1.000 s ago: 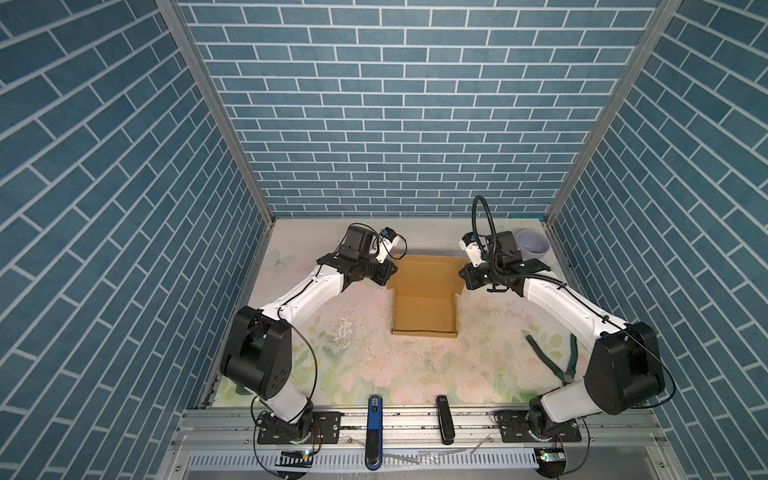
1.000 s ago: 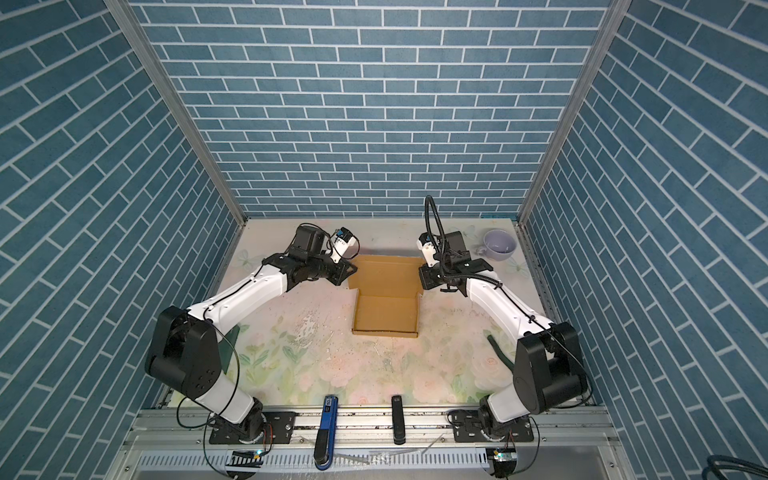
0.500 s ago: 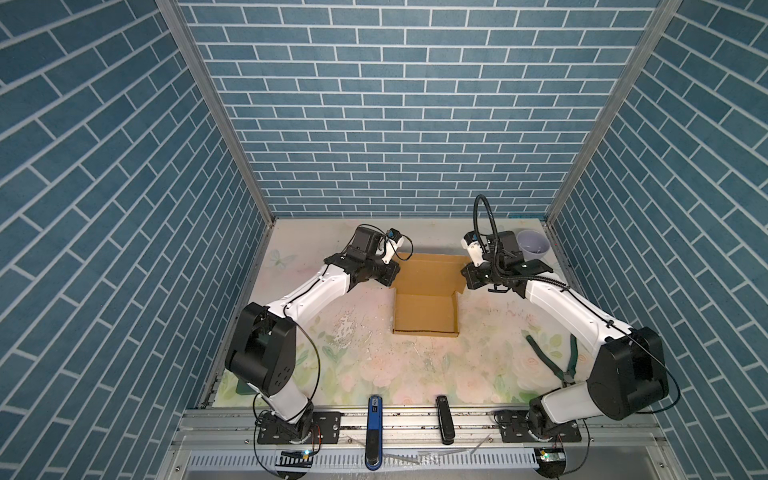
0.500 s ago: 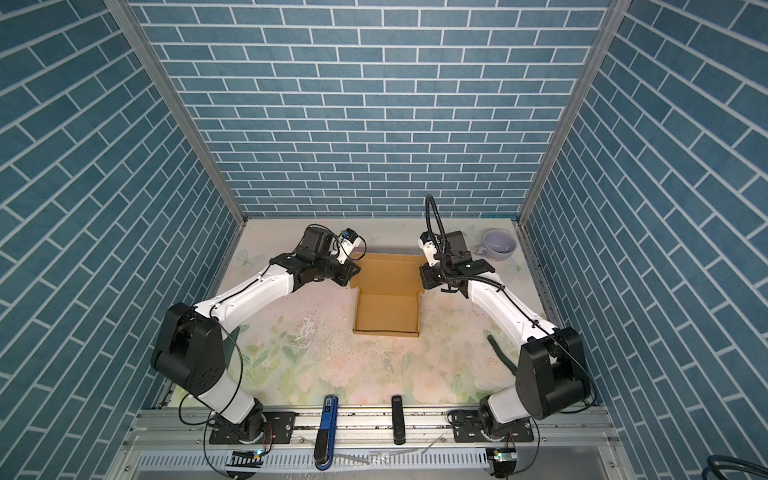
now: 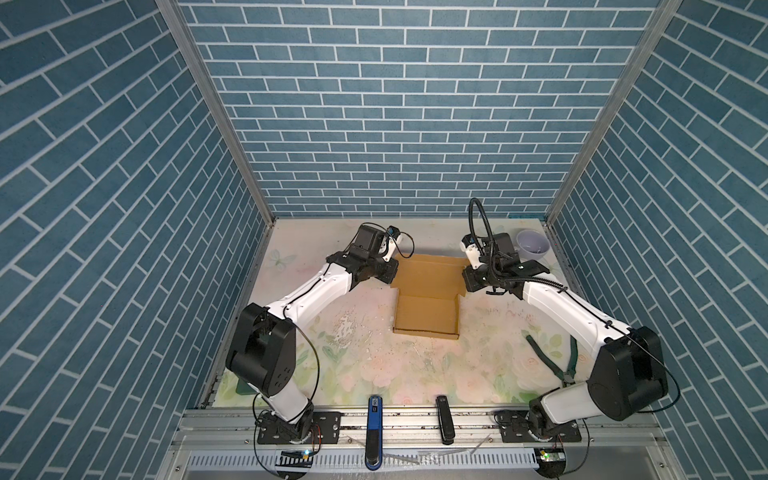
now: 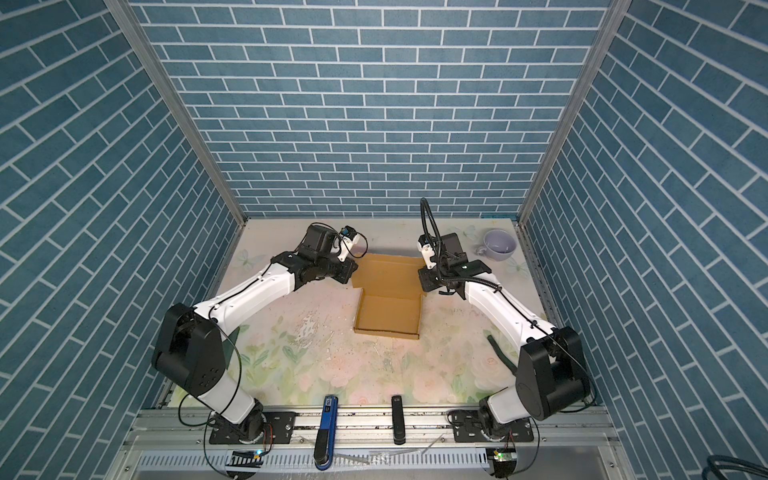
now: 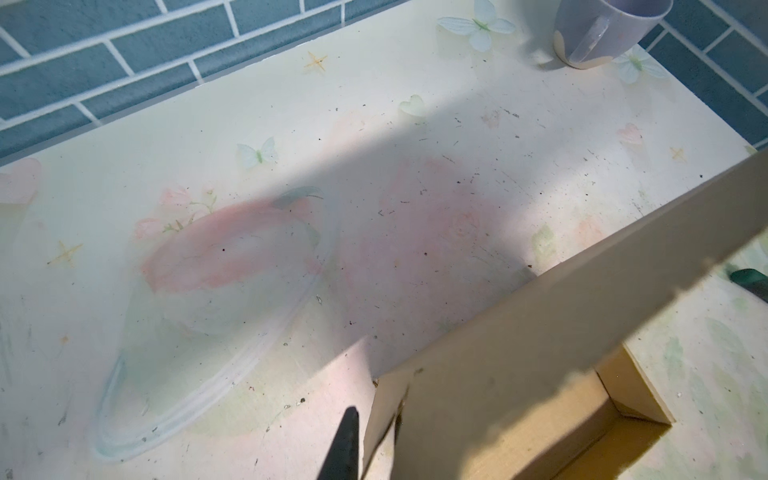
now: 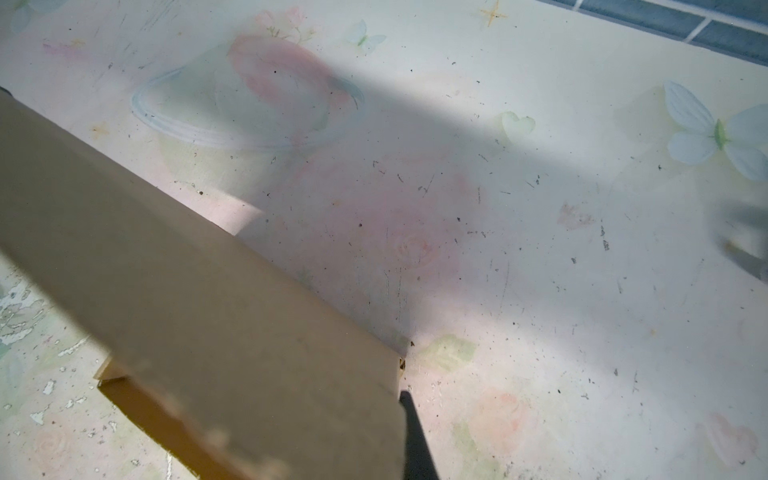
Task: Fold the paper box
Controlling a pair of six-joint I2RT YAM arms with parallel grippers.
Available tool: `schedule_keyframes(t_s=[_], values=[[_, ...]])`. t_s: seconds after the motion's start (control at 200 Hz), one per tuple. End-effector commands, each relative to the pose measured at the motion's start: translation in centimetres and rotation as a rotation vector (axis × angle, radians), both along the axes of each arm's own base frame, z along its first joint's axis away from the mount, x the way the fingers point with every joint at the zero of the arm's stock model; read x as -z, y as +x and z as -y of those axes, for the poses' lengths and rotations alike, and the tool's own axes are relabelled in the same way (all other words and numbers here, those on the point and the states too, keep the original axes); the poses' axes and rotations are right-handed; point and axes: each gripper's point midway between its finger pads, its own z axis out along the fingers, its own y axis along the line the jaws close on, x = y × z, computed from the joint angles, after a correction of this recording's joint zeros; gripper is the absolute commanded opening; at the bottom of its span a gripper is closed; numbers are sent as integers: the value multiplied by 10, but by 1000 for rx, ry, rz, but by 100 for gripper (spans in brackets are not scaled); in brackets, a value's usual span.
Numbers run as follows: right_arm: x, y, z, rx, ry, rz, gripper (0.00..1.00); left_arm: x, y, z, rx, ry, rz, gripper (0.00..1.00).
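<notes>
The paper box [image 5: 426, 316] [image 6: 388, 313], plain brown cardboard, lies mid-table. Its near half is a shallow tray with raised walls; its far panel [image 5: 428, 276] is lifted off the table between both hands. My left gripper [image 5: 390, 272] [image 6: 351, 274] is closing on that panel's left side flap; in the left wrist view the flap [image 7: 382, 415] runs between the fingers [image 7: 345, 444] of the left gripper [image 7: 372, 436]. My right gripper [image 5: 467, 278] [image 6: 424, 280] [image 8: 395, 403] is shut on the panel's right edge [image 8: 249, 332]; only one finger [image 8: 415, 440] shows, the cardboard hides its partner.
A lilac mug [image 5: 533, 244] [image 6: 500, 245] [image 7: 602, 29] stands in the back right corner. A dark green tool [image 5: 557, 357] [image 6: 500, 353] lies by the right arm. On the front rail sit a blue tool [image 5: 374, 415] and a black one [image 5: 444, 417]. Blue brick walls enclose three sides.
My left gripper has shifted a little to the right, up against the panel's left side. The right arm and the box have hardly moved.
</notes>
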Motion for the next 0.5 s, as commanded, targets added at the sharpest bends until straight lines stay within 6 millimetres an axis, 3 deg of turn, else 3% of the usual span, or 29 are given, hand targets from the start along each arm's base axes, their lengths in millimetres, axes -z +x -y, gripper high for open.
schedule_keyframes(t_s=[0.0,0.495], values=[[-21,9,-4,0,0,42,3,-2,2,-2,-13,20,-4,15],[-18,17,-8,30,25,29,4,5,4,9,-18,-21,-41,9]])
